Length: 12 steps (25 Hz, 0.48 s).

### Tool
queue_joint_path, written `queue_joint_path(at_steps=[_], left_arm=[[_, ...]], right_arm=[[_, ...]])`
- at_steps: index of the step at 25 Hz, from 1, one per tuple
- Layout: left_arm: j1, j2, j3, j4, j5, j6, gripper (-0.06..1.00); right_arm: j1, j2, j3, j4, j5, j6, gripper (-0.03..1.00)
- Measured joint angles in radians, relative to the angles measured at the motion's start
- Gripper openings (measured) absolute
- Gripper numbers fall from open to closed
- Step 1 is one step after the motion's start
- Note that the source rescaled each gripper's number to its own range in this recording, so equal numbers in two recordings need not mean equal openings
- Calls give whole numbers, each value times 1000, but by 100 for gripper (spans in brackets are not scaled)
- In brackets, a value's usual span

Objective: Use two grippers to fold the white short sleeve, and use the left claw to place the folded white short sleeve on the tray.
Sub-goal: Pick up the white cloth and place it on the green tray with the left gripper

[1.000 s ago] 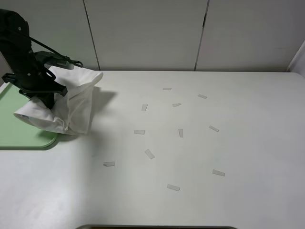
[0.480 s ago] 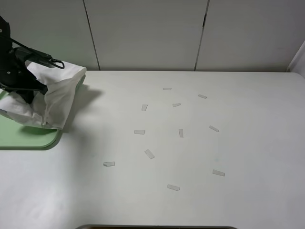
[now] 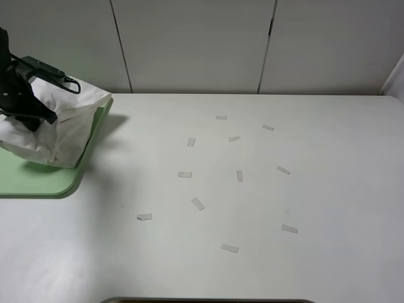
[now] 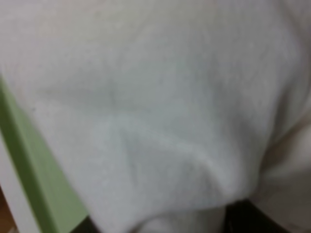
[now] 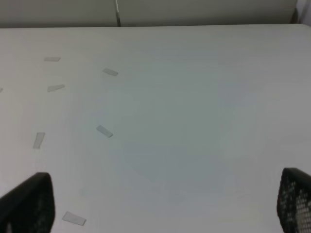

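Shirt [image 3: 60, 129]: a folded white bundle at the far left of the bench [image 3: 252, 208], hanging from the left end effector [image 3: 28, 117] and sagging onto the tray [image 3: 44, 183]; most of it is over the tray, one edge is just inside the tray's right rim.
Left end effector: narrowed on a gather of the shirt's upper fabric, most likely so the folds stay together for the set-down; in the wrist view cloth fills the picture, with a green strip of tray at one side.
Right end effector [image 5: 165, 213]: wide, holding nothing, over bare bench and well apart from the shirt, probably parked out of the way.
Long axis: cannot tell for sure; the bundle looks to run left to right across the tray, its upper corner pointing toward the back wall.
Scraps [image 3: 198, 203]: small paper bits scattered mid-bench, clear of the tray.
Stage: placing nearly done; release not yet made.
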State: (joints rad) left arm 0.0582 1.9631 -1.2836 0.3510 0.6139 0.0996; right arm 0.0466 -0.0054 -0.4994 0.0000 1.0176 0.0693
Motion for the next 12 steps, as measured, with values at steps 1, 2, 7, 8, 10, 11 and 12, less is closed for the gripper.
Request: queue_joint_path(at_steps=[1, 2, 7, 8, 10, 11, 12], left_arm=[[0, 0, 0, 13, -3, 5, 26], [0, 0, 0, 19, -3, 5, 26], [0, 0, 0, 28, 17, 8, 26], [0, 0, 0, 29, 28, 6, 26], [1, 0, 0, 32, 51, -3, 26], [1, 0, 0, 32, 61, -11, 26], [2, 0, 0, 32, 65, -15, 26]], right_arm=[[0, 0, 0, 0, 0, 0, 100], [0, 0, 0, 0, 0, 0, 100], [0, 0, 0, 0, 0, 0, 100], [0, 0, 0, 0, 0, 0, 100], [0, 0, 0, 0, 0, 0, 100], [0, 0, 0, 0, 0, 0, 100], [0, 0, 0, 0, 0, 0, 100]])
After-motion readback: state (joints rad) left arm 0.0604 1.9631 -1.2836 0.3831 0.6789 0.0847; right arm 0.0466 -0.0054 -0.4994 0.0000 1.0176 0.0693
